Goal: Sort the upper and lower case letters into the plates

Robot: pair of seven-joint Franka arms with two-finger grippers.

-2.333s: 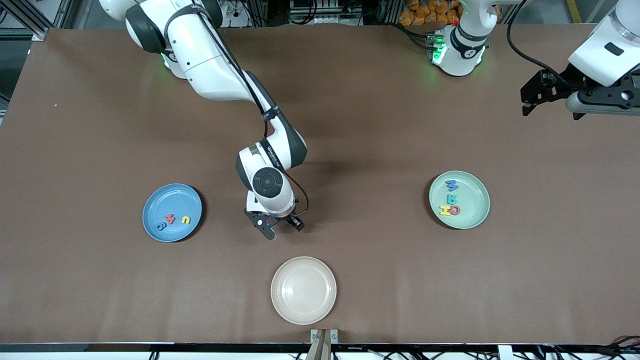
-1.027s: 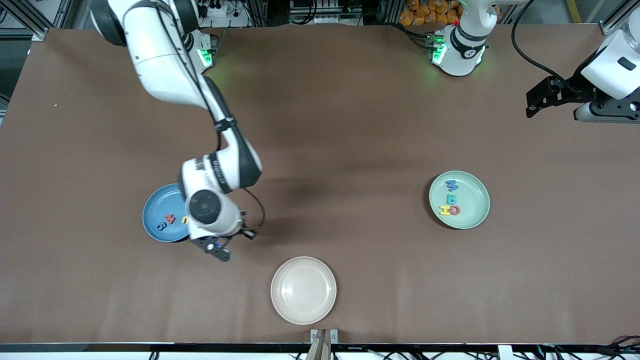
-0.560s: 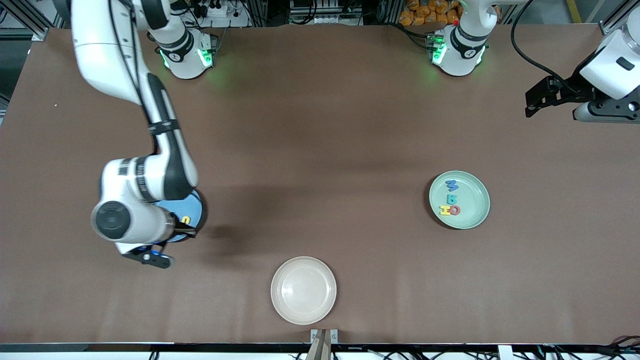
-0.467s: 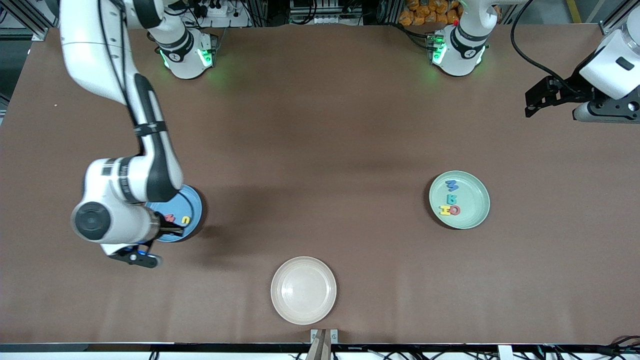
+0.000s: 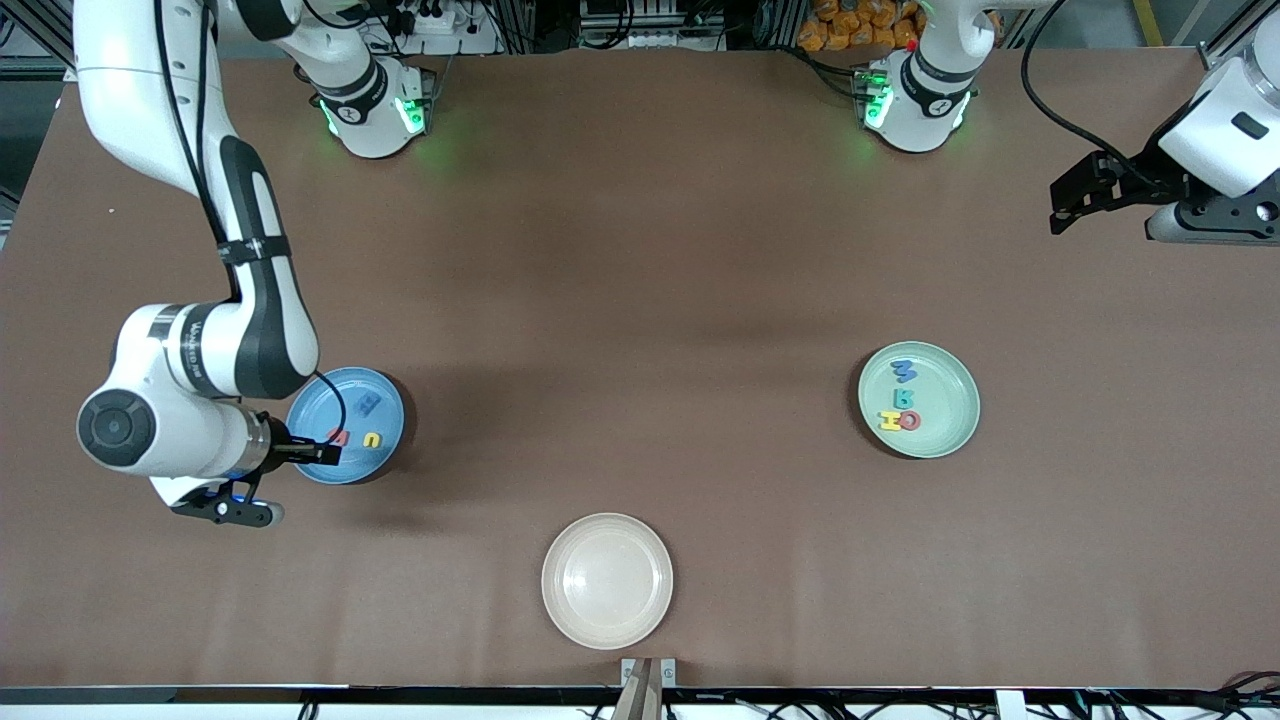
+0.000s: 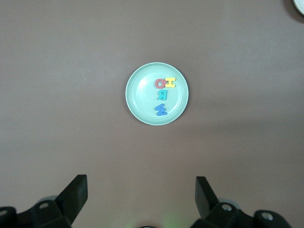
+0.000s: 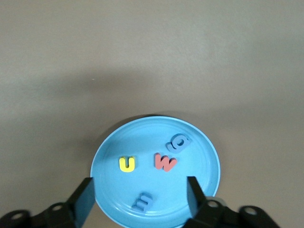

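The blue plate (image 5: 352,392) holds several small letters. A blue one (image 5: 368,404), a red one (image 5: 338,437) and a yellow one (image 5: 371,438) show in the front view. The right wrist view shows the plate (image 7: 199,156) with a yellow u (image 7: 127,164), a red w (image 7: 165,162) and two blue letters (image 7: 178,141) (image 7: 144,203). My right gripper (image 5: 225,508) (image 7: 141,197) is open and empty by the plate's edge toward the right arm's end. The mint plate (image 5: 950,420) (image 6: 137,102) holds blue (image 5: 904,371), teal (image 5: 903,397), yellow (image 5: 889,421) and red (image 5: 908,420) letters. My left gripper (image 5: 1062,210) (image 6: 141,194) waits open and empty, high over the left arm's end.
An empty cream plate (image 5: 607,580) lies near the front edge at mid-table, and its rim shows in a corner of the left wrist view (image 6: 300,4). The brown table (image 5: 640,250) is bare between the plates.
My right arm swung from mid-table over the blue plate and on toward the right arm's end. A second blue letter now lies in the blue plate. The left arm barely moved.
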